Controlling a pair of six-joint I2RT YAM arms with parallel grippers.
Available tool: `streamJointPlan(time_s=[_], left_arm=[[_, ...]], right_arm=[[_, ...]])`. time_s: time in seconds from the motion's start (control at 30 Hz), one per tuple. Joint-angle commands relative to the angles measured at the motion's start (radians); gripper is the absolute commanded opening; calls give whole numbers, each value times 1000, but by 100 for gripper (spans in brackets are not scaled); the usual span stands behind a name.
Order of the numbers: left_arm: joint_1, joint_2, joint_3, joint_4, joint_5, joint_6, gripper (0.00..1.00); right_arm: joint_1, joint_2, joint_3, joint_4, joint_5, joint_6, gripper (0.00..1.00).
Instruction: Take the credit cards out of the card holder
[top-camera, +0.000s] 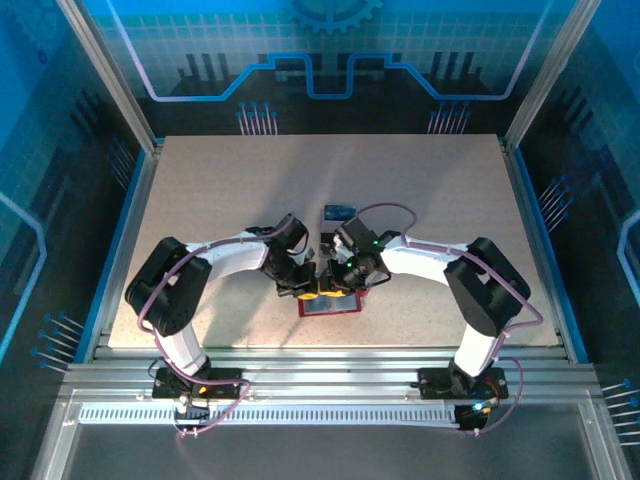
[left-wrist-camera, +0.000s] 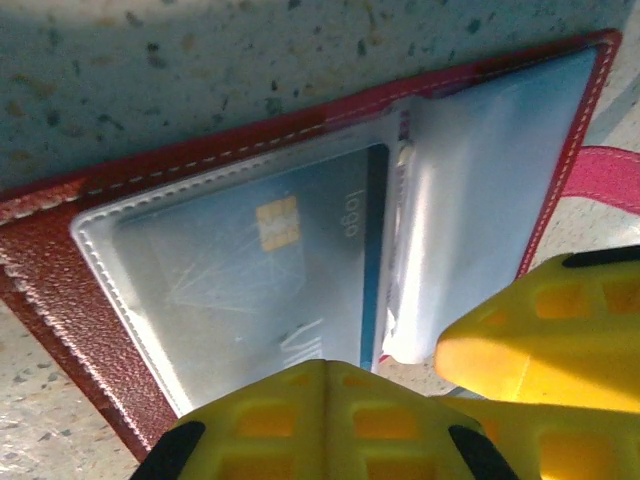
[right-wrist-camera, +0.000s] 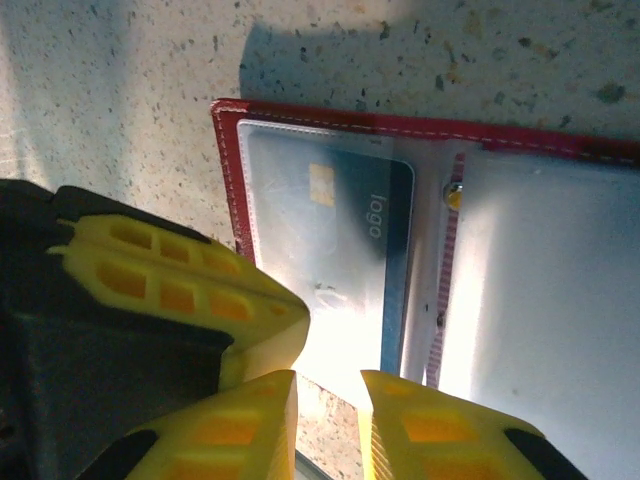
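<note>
The card holder (top-camera: 330, 315) lies open on the bench (top-camera: 200, 200) between both arms. Its sleeved blue card (right-wrist-camera: 345, 250) sits at 12 o'clock from the nearer right end effector (right-wrist-camera: 328, 420), long axis running 12-to-6. That end effector's jaws are narrowly parted, and whether they grip anything cannot be told. The left end effector (left-wrist-camera: 325, 420) is closed.

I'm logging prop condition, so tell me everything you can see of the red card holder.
The card holder lies open and flat on the table, toward its near side. Its cover looks like red leather with pale stitching and a red tab on one edge. Inside are clear plastic sleeves, with a small rivet at the spine; one holds a blue card with a chip, printed "logo". The shut left gripper overlaps its edge; contact is unclear.
</note>
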Motion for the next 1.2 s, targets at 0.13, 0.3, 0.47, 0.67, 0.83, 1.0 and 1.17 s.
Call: streamJointPlan(time_s=[0.13, 0.3, 0.47, 0.67, 0.83, 1.0, 1.17], left_arm=[[15, -10, -36, -23, -6, 22, 0], [21, -14, -43, -23, -13, 28, 0], [27, -14, -45, -30, -12, 34, 0], [30, -4, -47, -32, -15, 41, 0], [30, 1, -54, -27, -15, 41, 0], [32, 4, -63, -21, -15, 39, 0], [31, 4, -72, -19, -15, 37, 0]], right_arm=[[-9, 47, 39, -10, -17, -10, 22], [-11, 78, 59, -6, -28, -12, 21], [-12, 103, 75, -4, -32, -14, 19], [-11, 101, 71, -8, -18, -14, 19], [-10, 97, 55, -13, -13, -18, 19], [-9, 108, 52, -23, -7, -28, 20], [-7, 111, 48, -41, 15, -37, 21]])
